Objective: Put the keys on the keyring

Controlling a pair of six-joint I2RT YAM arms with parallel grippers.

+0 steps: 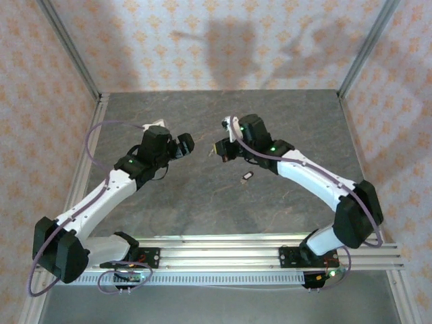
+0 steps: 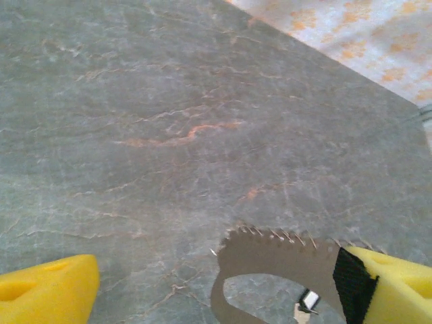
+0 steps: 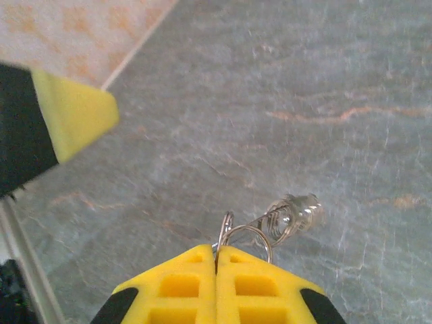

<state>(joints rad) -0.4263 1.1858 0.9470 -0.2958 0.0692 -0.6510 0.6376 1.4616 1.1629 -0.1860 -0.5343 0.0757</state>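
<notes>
My right gripper (image 3: 217, 253) is shut on the keyring (image 3: 247, 231), whose thin silvery loops stick out past the yellow fingertips, with a coiled metal end (image 3: 295, 212) beyond them. From above, that gripper (image 1: 220, 150) hovers over the table's middle. The left gripper (image 1: 183, 144) faces it a short gap away, its yellow fingers (image 2: 42, 291) spread wide and a grey toothed strip jutting between them. The key (image 1: 248, 177), a tiny dark piece with a light end, lies on the table below and right of the right gripper. It also shows as a small speck (image 2: 308, 301) near the left gripper's right finger (image 2: 395, 290).
The grey marbled tabletop (image 1: 202, 202) is bounded by patterned walls and metal frame posts (image 1: 71, 47). An aluminium rail (image 1: 270, 250) runs along the near edge by the arm bases. One finger of the left gripper (image 3: 73, 116) appears at the upper left of the right wrist view.
</notes>
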